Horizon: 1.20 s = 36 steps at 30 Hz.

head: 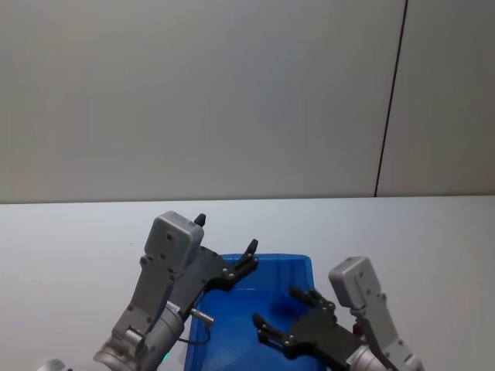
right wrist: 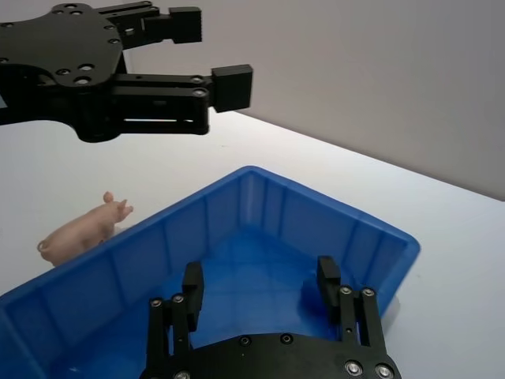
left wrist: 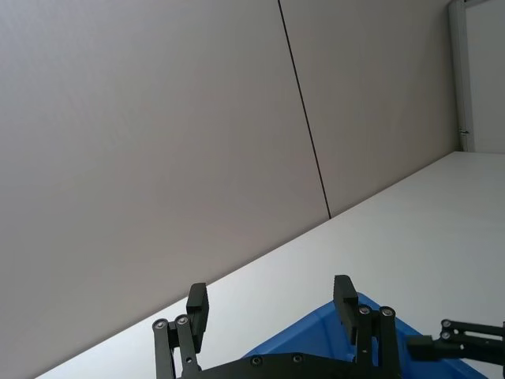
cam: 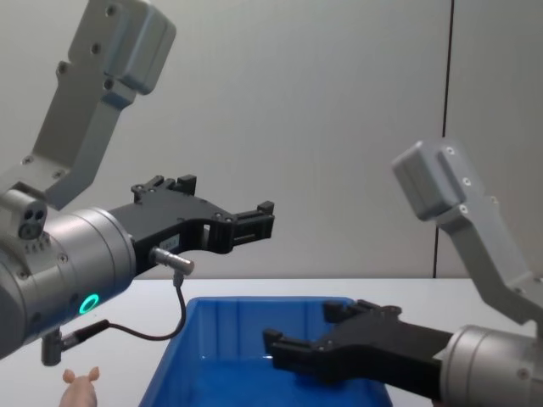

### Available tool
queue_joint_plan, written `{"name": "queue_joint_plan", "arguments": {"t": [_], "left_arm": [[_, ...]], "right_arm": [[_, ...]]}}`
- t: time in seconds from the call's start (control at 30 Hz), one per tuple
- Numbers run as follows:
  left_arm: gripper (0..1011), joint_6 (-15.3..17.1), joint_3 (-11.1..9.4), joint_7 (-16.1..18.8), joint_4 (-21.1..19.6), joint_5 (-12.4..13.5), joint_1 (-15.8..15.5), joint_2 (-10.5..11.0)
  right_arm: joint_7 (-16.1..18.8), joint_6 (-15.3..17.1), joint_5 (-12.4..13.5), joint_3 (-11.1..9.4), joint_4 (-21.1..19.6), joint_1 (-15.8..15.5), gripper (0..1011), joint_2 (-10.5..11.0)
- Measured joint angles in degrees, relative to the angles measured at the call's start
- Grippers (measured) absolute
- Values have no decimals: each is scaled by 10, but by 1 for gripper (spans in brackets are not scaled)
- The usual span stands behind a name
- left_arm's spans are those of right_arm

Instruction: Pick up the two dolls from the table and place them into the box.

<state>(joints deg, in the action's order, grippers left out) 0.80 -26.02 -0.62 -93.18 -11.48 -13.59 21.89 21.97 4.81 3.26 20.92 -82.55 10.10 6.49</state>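
Note:
The pale pink pig doll lies on the white table just outside the blue box, beside its wall; the chest view shows the pig low at the left. On the box floor sits a rounded dark blue shape, seemingly the blue doll, partly behind a finger. My left gripper is raised above the box's left far corner, open and empty. My right gripper hovers open over the inside of the box, empty.
A plain grey wall with a dark vertical seam stands behind the table. White tabletop stretches wide on both sides of the box and beyond it. The two arms are close together above the box.

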Motion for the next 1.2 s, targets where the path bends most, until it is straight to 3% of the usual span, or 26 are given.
{"name": "queue_joint_plan", "arguments": {"t": [0.23, 0.73, 1.2], "left_arm": [[1001, 0, 0, 0, 0, 0, 0, 0], [1001, 0, 0, 0, 0, 0, 0, 0], [1001, 0, 0, 0, 0, 0, 0, 0]], "right_arm": [[-36, 7, 5, -4, -35, -25, 1001, 14], [-142, 24, 23, -13, -123, -99, 1001, 52], [-215, 36, 27, -18, -159, -147, 1001, 70]]}}
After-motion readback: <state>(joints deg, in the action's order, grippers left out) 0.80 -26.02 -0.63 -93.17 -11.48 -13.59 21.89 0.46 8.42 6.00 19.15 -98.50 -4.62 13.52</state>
